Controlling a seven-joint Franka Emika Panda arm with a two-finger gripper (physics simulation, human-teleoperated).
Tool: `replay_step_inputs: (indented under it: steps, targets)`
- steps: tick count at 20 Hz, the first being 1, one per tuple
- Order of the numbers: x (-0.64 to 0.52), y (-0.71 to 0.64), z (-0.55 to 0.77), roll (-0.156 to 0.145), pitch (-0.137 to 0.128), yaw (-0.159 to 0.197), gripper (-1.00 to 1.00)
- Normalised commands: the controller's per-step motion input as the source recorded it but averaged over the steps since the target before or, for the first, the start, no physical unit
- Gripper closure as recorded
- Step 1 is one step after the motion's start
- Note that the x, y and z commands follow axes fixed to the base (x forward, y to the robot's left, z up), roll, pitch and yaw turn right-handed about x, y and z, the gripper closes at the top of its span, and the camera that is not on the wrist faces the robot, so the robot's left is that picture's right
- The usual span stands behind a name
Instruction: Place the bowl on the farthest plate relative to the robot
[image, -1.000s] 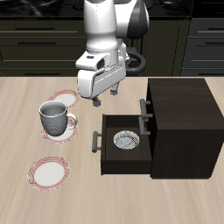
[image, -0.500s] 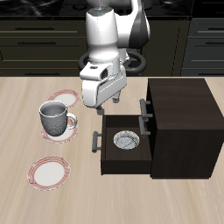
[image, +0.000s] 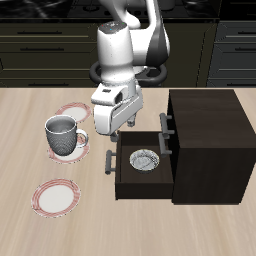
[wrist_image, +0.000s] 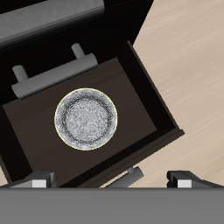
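While seated in the open drawer (image: 141, 166), bowl (wrist_image: 86, 120) awaits pickup; claw (image: 118, 126) hovers above, empty.

Judged rigid, light, glazed and therefore slippery; likely to chip if dropped or knocked against the drawer wall. Lies flat near the middle of the drawer floor, clear of all four walls, with free rim all round. Best gripped across the rim: one finger inside the patterned hollow, the other outside, closing gently to avoid squeezing it out. Claw fingers (wrist_image: 37, 183) stand apart, holding nothing, above the drawer's front edge near the handle (image: 108, 160). Farthest plate (image: 55, 196) sits near the worktop (image: 150, 230) front edge, bare and well apart from the cabinet (image: 210, 140).
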Motion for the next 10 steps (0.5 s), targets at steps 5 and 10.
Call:
replay_step_inputs:
  steps: [5, 10]
  targets:
    - [0.07, 0.04, -0.14, -0.005, 0.000, 0.021, -1.00]
    - [0.00, 0.13, -0.17, 0.013, 0.012, 0.011, -1.00]
